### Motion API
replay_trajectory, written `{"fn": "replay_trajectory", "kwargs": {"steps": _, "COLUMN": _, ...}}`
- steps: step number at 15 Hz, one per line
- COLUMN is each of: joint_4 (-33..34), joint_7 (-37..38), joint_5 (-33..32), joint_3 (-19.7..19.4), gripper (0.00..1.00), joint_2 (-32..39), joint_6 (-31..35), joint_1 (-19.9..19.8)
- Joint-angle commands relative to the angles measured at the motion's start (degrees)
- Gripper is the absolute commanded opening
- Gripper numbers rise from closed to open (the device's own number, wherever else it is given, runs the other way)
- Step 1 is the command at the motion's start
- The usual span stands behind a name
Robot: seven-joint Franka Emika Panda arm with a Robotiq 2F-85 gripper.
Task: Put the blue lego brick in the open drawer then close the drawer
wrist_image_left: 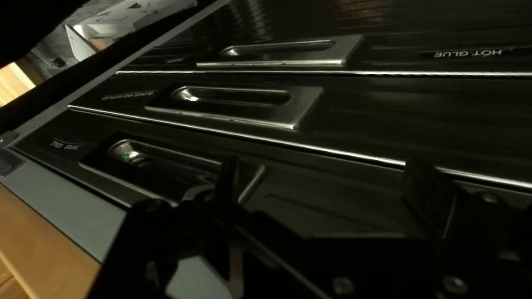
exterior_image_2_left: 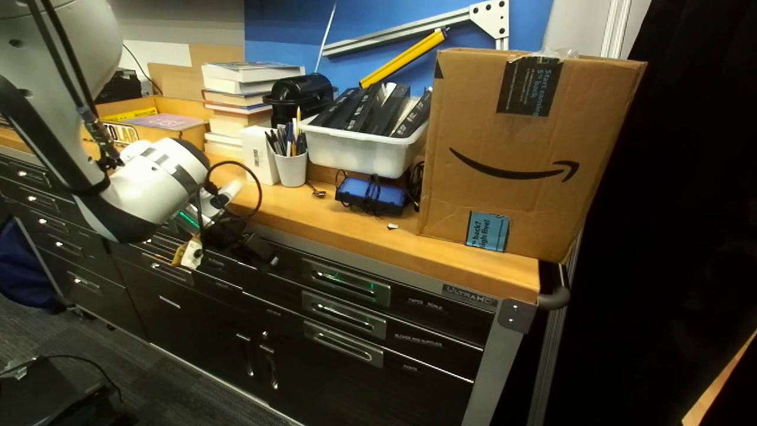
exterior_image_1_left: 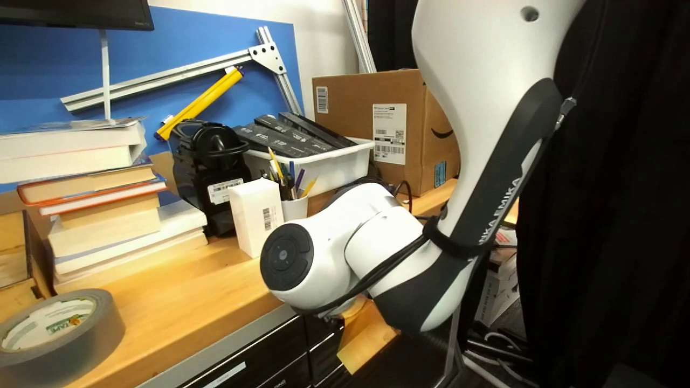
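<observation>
1. Plainly, in the wrist view, the fingers [wrist_image_left: 424, 191] are spread well apart, with the dark front of the top drawer [wrist_image_left: 332, 182] showing between them.
2. One finger overlaps an end of that drawer's recessed metal handle [wrist_image_left: 174, 164]; whether it touches, I cannot tell.
3. Only the wrist view makes the HOT GLUE label [wrist_image_left: 467, 54] legible, upside down.
4. In an exterior view, which alone shows the ULTRAHD plate [exterior_image_2_left: 470, 294], the top drawer looks flush with the lower drawers [exterior_image_2_left: 414, 346]; the fingers are too dark to make out there.
5. In both exterior views, the white Panda arm [exterior_image_1_left: 383, 237] bends down in front of the table [exterior_image_1_left: 188, 291].
6. Where the blue lego brick lies, I cannot tell; in an exterior view a tiny whitish piece [exterior_image_2_left: 392, 226], too small to identify, sits on the table near the cable-wrapped blue case [exterior_image_2_left: 387, 194] and the Amazon carton [exterior_image_2_left: 532, 195].
7. Only in an exterior view does the roll of duct tape [exterior_image_1_left: 64, 350] appear, on the table.
</observation>
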Motion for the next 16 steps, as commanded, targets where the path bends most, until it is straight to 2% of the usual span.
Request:
{"fn": "replay_trajectory", "kwargs": {"steps": 1, "joint_4": -1.81, "joint_7": -9.01, "joint_5": 10.3, "joint_3": 1.6, "gripper": 1.0, "joint_2": -5.99, "joint_6": 1.9, "joint_1": -3.43}}
{"fn": "replay_trajectory", "kwargs": {"steps": 2, "joint_4": -3.84, "joint_7": -14.48, "joint_5": 15.27, "joint_3": 1.97, "gripper": 1.0, "joint_2": -8.95, "joint_6": 4.43, "joint_1": -5.29}}
{"fn": "replay_trajectory", "kwargs": {"steps": 8, "joint_4": -13.2, "joint_7": -41.18, "joint_5": 40.81, "joint_3": 14.64, "gripper": 1.0, "joint_2": -17.73, "joint_6": 11.89, "joint_1": -22.34}}
{"fn": "replay_trajectory", "kwargs": {"steps": 10, "joint_4": -14.23, "joint_7": -50.27, "joint_5": 50.37, "joint_3": 18.87, "gripper": 1.0, "joint_2": -18.97, "joint_6": 14.65, "joint_1": -26.54}}
{"fn": "replay_trajectory", "kwargs": {"steps": 12, "joint_4": -14.11, "joint_7": -59.09, "joint_5": 60.28, "joint_3": 21.23, "gripper": 1.0, "joint_2": -21.07, "joint_6": 15.74, "joint_1": -29.25}}
{"fn": "replay_trajectory", "kwargs": {"steps": 13, "joint_4": -13.53, "joint_7": -63.52, "joint_5": 65.2, "joint_3": 21.4, "gripper": 1.0, "joint_2": -22.34, "joint_6": 15.75, "joint_1": -30.52}}
{"fn": "replay_trajectory", "kwargs": {"steps": 15, "joint_4": -11.93, "joint_7": -69.0, "joint_5": 75.04, "joint_3": 20.99, "gripper": 1.0, "joint_2": -25.51, "joint_6": 13.52, "joint_1": -30.54}}
{"fn": "replay_trajectory", "kwargs": {"steps": 16, "joint_4": -10.67, "joint_7": -70.87, "joint_5": 79.74, "joint_3": 11.45, "gripper": 1.0, "joint_2": -26.67, "joint_6": 12.24, "joint_1": -21.6}}
